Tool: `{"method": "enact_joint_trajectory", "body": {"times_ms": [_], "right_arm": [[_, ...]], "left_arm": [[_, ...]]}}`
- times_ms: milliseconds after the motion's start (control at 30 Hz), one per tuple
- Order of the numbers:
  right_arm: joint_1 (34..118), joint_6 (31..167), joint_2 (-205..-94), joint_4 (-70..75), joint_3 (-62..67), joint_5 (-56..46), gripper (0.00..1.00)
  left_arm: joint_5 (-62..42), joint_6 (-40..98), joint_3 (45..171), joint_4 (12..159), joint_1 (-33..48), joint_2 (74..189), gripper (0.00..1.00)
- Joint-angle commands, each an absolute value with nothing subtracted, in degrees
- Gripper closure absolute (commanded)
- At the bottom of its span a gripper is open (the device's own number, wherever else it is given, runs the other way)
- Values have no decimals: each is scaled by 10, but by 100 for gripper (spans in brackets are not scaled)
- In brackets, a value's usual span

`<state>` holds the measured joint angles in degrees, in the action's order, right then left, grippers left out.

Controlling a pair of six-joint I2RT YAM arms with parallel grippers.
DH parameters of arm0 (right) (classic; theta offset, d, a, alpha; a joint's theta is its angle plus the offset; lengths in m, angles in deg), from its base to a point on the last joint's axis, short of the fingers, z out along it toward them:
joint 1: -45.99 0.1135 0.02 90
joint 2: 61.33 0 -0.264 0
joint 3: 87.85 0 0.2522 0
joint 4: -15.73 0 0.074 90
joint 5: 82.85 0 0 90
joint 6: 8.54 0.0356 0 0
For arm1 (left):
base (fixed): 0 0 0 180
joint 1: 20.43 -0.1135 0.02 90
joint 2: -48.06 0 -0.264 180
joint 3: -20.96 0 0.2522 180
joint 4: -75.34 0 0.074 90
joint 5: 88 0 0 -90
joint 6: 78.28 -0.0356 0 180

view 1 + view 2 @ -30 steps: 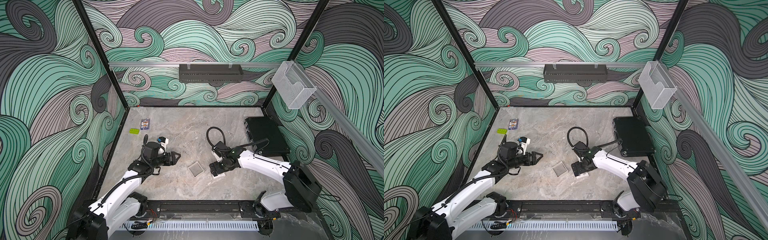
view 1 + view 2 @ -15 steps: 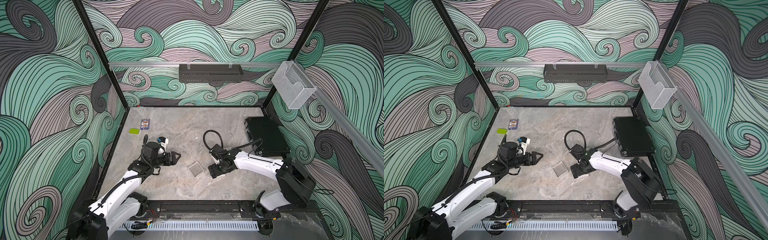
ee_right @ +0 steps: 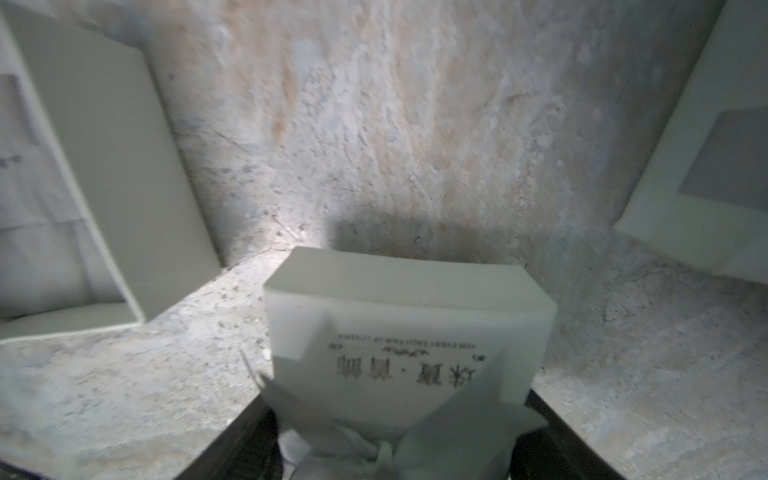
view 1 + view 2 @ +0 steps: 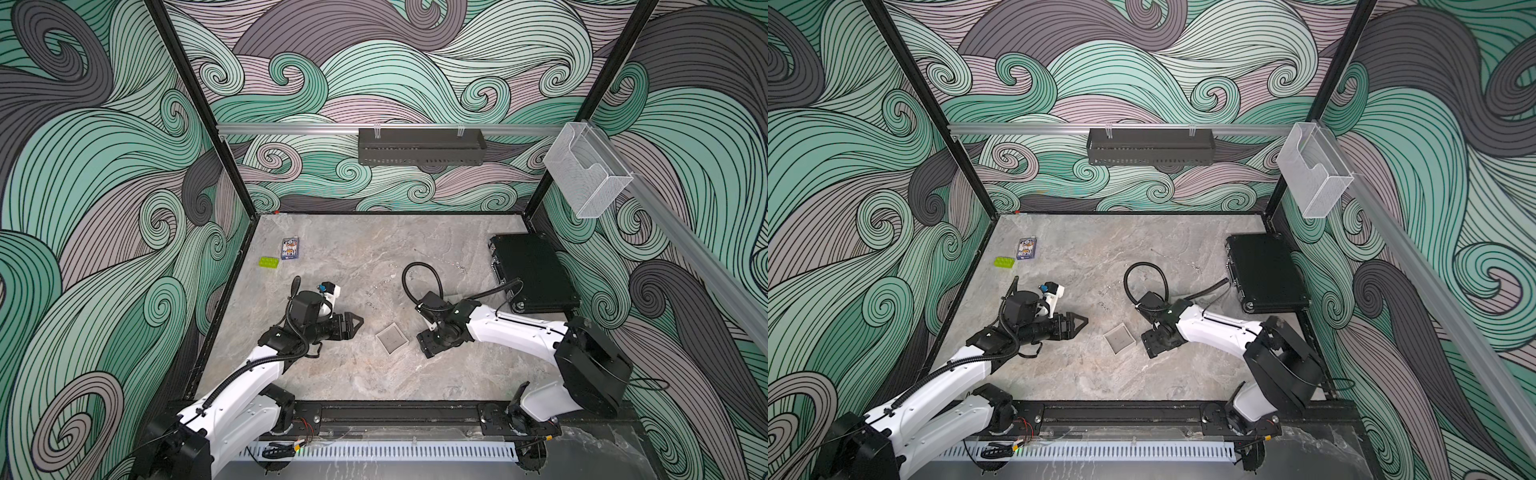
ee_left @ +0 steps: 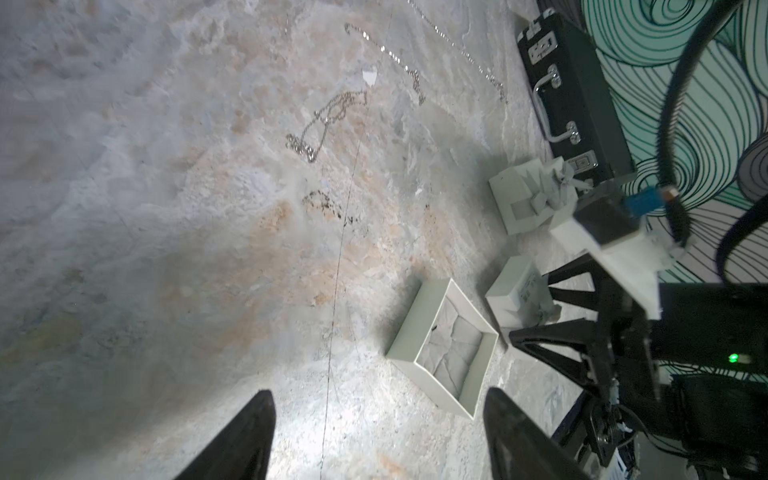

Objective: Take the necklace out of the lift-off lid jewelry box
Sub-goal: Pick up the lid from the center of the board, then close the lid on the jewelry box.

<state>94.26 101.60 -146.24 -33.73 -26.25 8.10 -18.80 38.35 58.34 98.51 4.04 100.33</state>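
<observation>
The left claw (image 4: 358,325) hangs wide open and empty, aimed at the open box (image 4: 391,338), seemingly bare but for crumpled lining (image 5: 453,345); the right claw (image 5: 528,305) straddles a small white box (image 3: 399,316), grip unclear; the necklace (image 5: 328,120) lies on the table (image 4: 332,257), ahead of the left claw.

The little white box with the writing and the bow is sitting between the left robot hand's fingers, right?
Not the left: the white box sits between the right gripper's fingers, as the right wrist view shows. The left gripper is open with nothing between its fingers.
</observation>
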Motion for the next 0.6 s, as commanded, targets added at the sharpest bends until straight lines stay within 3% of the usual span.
{"method": "enact_joint_trajectory", "body": {"times_ms": [0, 233, 567], "right_arm": [[941, 988, -1441, -341, -236, 37, 23], [940, 966, -1471, -316, -195, -62, 23], [941, 959, -1553, -282, -145, -118, 23]], "left_arm": [[-181, 389, 572, 983, 58, 996, 24], [-141, 392, 532, 990, 126, 955, 30], [-105, 421, 517, 925, 206, 1016, 50]]}}
